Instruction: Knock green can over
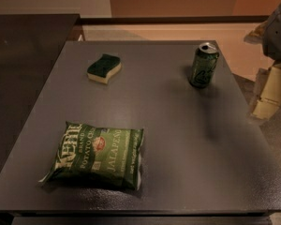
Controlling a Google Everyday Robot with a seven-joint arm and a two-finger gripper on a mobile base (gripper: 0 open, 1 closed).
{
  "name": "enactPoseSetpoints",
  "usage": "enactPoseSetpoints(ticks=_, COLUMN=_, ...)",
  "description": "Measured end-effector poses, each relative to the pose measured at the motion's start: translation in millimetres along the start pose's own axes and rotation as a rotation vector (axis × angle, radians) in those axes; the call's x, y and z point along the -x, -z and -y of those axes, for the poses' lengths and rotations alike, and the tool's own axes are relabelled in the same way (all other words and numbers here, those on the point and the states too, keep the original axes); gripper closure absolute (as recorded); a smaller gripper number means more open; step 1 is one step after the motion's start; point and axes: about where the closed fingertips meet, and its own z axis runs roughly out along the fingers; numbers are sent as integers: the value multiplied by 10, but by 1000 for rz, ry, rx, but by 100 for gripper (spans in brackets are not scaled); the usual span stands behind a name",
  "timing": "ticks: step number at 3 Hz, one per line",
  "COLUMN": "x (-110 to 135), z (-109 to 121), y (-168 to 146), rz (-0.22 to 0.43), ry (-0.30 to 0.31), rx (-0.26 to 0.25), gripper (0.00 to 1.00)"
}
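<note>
1. In the camera view, the green can (204,65) is standing upright near the far right corner of the dark table (178,139). It is sitting well apart from the sponge (104,68) at the far left and the chip bag (96,156) lying flat at the near left.
2. The gripper (268,95) is hanging just off the table's right edge, to the right of the can and nearer the camera. It is touching nothing, and no object is showing in it. It is spread wide open.
3. The can is looking like thin, stiff metal with a smooth, slippery wall, and is probably light. Being tall on a narrow base, it is likely tipping easily, so no grasp is needed.
4. A sideways push high on its wall, near the silver rim, is looking best. A low push is likely just sliding it, and once down it may be rolling.
</note>
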Motion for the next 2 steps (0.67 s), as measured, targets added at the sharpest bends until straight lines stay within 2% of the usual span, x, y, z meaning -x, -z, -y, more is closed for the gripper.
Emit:
enactPoseSetpoints(ticks=1, x=2, z=2, y=2, rz=0, ry=0, rx=-1, gripper=0)
enactPoseSetpoints(ticks=2, x=57, z=152, y=-75, rz=54, ry=-22, rx=-12, gripper=0)
